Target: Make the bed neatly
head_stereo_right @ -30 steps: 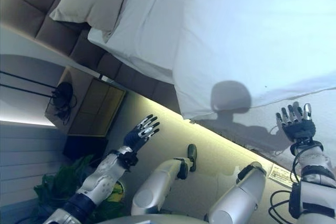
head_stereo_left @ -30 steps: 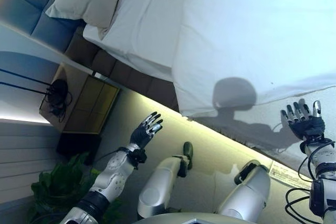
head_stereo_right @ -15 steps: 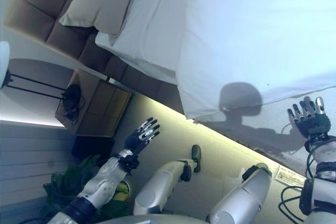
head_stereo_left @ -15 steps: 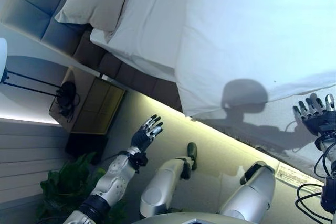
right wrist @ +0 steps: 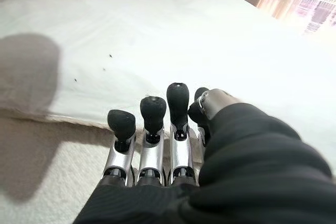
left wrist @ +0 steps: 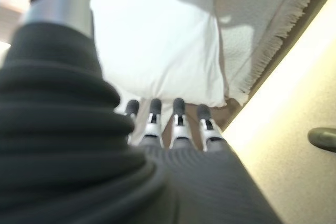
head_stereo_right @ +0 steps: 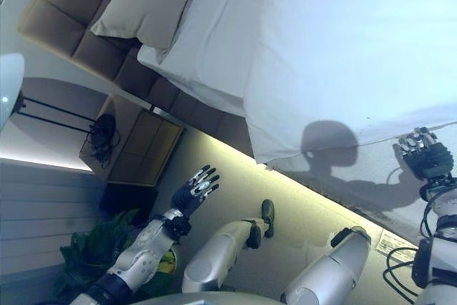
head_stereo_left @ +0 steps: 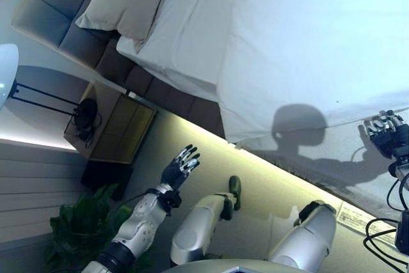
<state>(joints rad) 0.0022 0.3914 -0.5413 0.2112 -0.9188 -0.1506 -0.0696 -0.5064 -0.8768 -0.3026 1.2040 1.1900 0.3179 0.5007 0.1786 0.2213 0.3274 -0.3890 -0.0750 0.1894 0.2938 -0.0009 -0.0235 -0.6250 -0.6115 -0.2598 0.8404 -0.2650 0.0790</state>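
Observation:
The bed has a white duvet [head_stereo_left: 307, 36] spread over it, a beige pillow [head_stereo_left: 128, 1] at the padded headboard [head_stereo_left: 57, 11], and a beige fringed cover [head_stereo_left: 345, 158] hanging below the duvet's near edge. My right hand [head_stereo_left: 385, 133] is nearly closed at the duvet's edge, over the beige cover; in the right wrist view its fingers [right wrist: 152, 129] point at the duvet [right wrist: 184, 40] and hold nothing. My left hand [head_stereo_left: 179, 169] is open above the floor beside the bed, apart from the bedding; in the left wrist view its fingers [left wrist: 178, 124] point toward the duvet's corner [left wrist: 157, 35].
A wooden nightstand [head_stereo_left: 118, 129] stands by the headboard with a dark object on it. A white lamp [head_stereo_left: 6, 81] is at the far left. A green plant [head_stereo_left: 77, 234] stands at the lower left. Pale floor [head_stereo_left: 255, 177] runs along the bed's side.
My right hand has risen a little at the duvet's near edge, and its fingers have drawn closer together. The camera has shifted a little. My left hand has hardly moved.

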